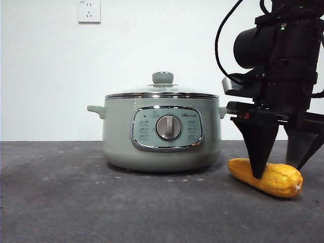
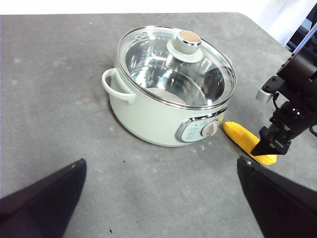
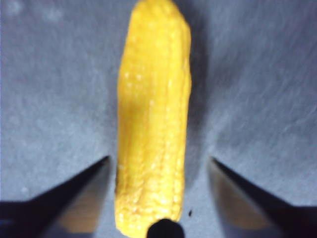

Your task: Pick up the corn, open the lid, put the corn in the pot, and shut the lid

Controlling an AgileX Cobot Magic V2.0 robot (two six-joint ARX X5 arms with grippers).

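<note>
The corn [image 1: 266, 176] lies on the grey table to the right of the pot [image 1: 162, 134]. It also shows in the right wrist view [image 3: 152, 129] and the left wrist view [image 2: 245, 142]. My right gripper [image 1: 281, 169] is down over the corn, open, with one jaw on each side of the cob and gaps showing in the right wrist view [image 3: 158, 171]. The glass lid [image 1: 162, 92] with its green knob [image 2: 189, 40] sits closed on the pot [image 2: 148, 114]. My left gripper [image 2: 158, 198] is open and empty, held high and back from the pot.
The dark grey table [image 1: 76, 202] stretches left and in front of the pot. A white wall with a socket [image 1: 89, 11] stands behind. The table's far corner [image 2: 237, 15] shows in the left wrist view.
</note>
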